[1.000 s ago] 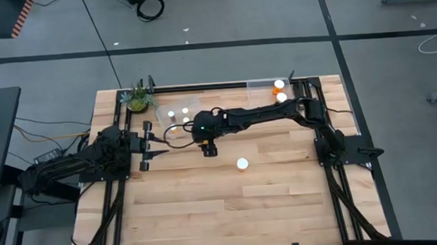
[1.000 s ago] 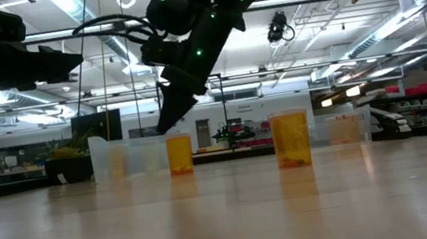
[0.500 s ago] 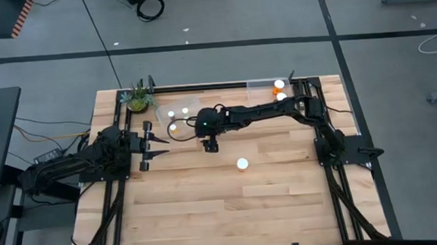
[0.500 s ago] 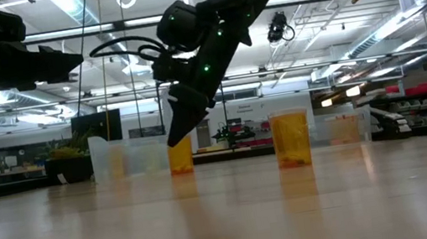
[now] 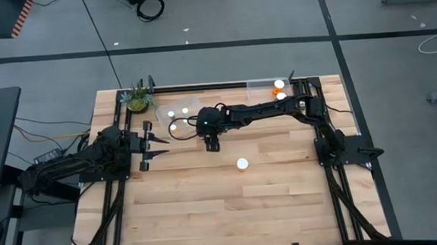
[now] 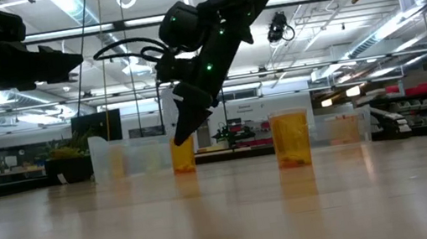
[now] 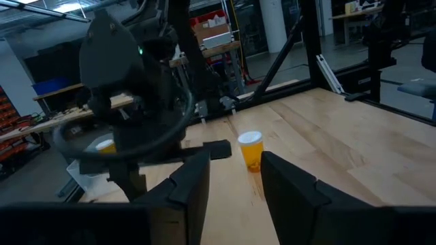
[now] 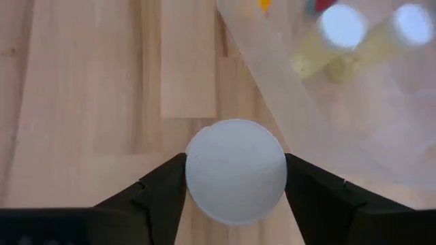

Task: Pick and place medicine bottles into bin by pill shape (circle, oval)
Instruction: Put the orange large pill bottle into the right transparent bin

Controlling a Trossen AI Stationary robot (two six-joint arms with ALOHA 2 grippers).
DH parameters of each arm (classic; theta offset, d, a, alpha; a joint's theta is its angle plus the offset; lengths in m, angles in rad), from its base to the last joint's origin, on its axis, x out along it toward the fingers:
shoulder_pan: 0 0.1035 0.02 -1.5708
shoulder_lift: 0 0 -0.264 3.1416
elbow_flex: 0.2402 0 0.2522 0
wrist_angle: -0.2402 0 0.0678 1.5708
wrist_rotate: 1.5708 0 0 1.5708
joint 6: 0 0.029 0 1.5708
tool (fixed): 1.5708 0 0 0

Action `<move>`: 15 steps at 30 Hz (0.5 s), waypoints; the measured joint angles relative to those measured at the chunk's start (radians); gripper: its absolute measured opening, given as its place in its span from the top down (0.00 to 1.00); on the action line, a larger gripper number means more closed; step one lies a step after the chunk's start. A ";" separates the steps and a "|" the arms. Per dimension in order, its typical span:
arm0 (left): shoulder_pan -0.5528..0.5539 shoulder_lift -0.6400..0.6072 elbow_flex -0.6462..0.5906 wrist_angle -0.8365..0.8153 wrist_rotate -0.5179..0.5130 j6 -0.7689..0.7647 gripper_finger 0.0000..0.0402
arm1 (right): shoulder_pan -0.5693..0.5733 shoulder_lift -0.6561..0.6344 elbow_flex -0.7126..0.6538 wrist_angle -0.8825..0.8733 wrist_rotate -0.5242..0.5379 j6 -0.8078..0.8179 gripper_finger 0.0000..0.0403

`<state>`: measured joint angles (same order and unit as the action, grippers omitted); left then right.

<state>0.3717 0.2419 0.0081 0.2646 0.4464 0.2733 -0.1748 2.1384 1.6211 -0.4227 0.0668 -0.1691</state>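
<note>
My right gripper (image 5: 211, 143) reaches in from the table's right and stands over an orange medicine bottle (image 6: 183, 154). It is shut on the bottle's round white cap (image 8: 236, 170), beside the clear left bin (image 5: 177, 114). In the high view the gripper hides this bottle. A second orange bottle with a white cap (image 5: 241, 164) stands alone on its base on the wood, also seen as the lone bottle (image 7: 251, 149) in the left wrist view. My left gripper (image 5: 157, 145) waits open at the table's left side, touching nothing. My right gripper pinches the cap's rim (image 8: 195, 171) between its two fingers (image 8: 163, 189), one on each side. The fingers come from above, pointing down. The bottle stays upright with its base on the table (image 6: 186, 171).
The left bin holds a few white-capped bottles (image 5: 171, 114). A second clear bin (image 5: 266, 88) at the far right holds two more (image 5: 279, 84). A small green plant (image 5: 136, 98) stands at the far left corner. Bare wood lies toward the near edge (image 5: 232, 213).
My right gripper has come down over the bottle beside the left bin, shifting slightly toward the far edge. The bottle has stayed in place on the table.
</note>
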 joint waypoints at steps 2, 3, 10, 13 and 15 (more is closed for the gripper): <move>0.000 0.000 0.000 0.000 0.000 0.000 0.64 | -0.001 -0.019 0.004 -0.028 0.030 -0.013 0.42; 0.000 0.000 0.000 0.000 0.000 0.000 0.64 | -0.003 -0.029 0.006 -0.045 0.042 -0.016 0.42; 0.000 0.000 0.000 0.000 0.000 0.000 0.64 | -0.035 -0.146 0.012 -0.131 0.066 -0.014 0.42; 0.000 0.000 0.000 -0.001 0.000 0.000 0.65 | -0.057 -0.209 0.012 -0.174 0.073 -0.013 0.42; 0.000 0.000 0.000 -0.001 0.000 0.000 0.65 | -0.078 -0.251 0.012 -0.193 0.079 -0.012 0.42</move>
<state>0.3717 0.2417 0.0078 0.2638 0.4461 0.2733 -0.2532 1.8874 1.6333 -0.6157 0.1456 -0.1811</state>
